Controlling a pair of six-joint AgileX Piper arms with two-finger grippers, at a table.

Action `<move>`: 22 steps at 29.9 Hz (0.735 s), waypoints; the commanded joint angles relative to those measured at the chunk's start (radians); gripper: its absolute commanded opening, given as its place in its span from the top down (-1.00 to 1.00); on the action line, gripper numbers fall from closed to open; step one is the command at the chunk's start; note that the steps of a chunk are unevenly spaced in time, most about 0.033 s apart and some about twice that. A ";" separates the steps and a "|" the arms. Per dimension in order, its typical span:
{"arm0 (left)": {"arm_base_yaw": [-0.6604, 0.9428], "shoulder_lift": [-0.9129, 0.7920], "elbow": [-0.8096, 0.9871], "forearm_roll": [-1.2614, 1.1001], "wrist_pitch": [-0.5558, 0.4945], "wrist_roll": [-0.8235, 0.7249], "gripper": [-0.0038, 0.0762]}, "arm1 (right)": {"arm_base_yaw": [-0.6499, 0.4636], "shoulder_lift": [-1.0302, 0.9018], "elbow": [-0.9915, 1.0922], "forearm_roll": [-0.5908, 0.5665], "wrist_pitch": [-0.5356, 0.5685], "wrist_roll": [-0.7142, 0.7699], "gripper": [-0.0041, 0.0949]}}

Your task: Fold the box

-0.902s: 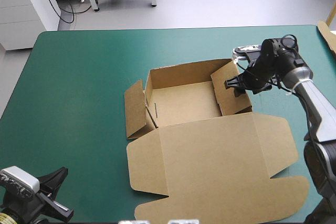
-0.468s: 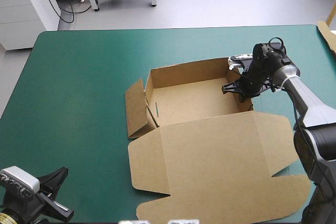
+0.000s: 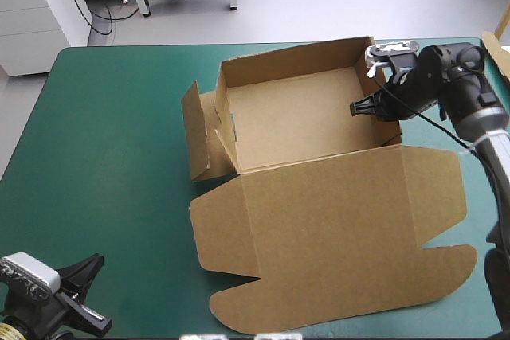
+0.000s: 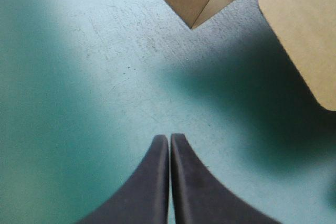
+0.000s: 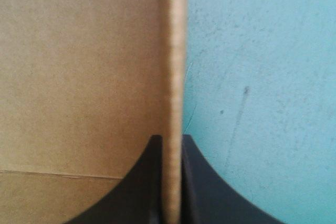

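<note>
The high view alone gives me the whole box (image 3: 319,220). It is being lifted off the counter, right of centre, as an open tray. The far, left and right walls are up, and the lid is spread flat toward the near edge. 1 loose flap (image 3: 194,129) stands off the tray's left side.

That view also shows my right end effector (image 3: 360,107) at the tray's right wall, reaching in over its top edge. It cannot show how the fingers sit there. My right wrist view does: the 2 black fingers are clamped on the wall, 1 on each face, with the board's edge running straight out between them. On one side of that edge is brown board, on the other the teal-green cover (image 5: 262,77). The rest of the box is out of sight there.

My left wrist view shows my left end effector (image 4: 169,138) with its 2 fingers pressed together in 1 point, holding nothing, above bare cover. Ahead of it are a corner of the flap and a rounded corner of the lid, both well apart from the fingertips. The high view places this arm at the counter's near left corner, far from the box.
</note>
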 commanded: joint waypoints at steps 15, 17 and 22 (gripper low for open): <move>0.002 0.013 -0.024 -0.003 -0.074 -0.023 -0.23 | -0.003 -0.304 -0.037 -0.054 -0.023 0.039 0.96; 0.002 0.013 -0.024 -0.021 -0.077 -0.023 -0.23 | -0.003 -0.302 -0.037 -0.048 -0.023 0.039 0.96; 0.002 0.013 -0.024 -0.018 -0.091 -0.018 -0.23 | -0.003 -0.302 -0.037 -0.046 -0.023 0.039 0.96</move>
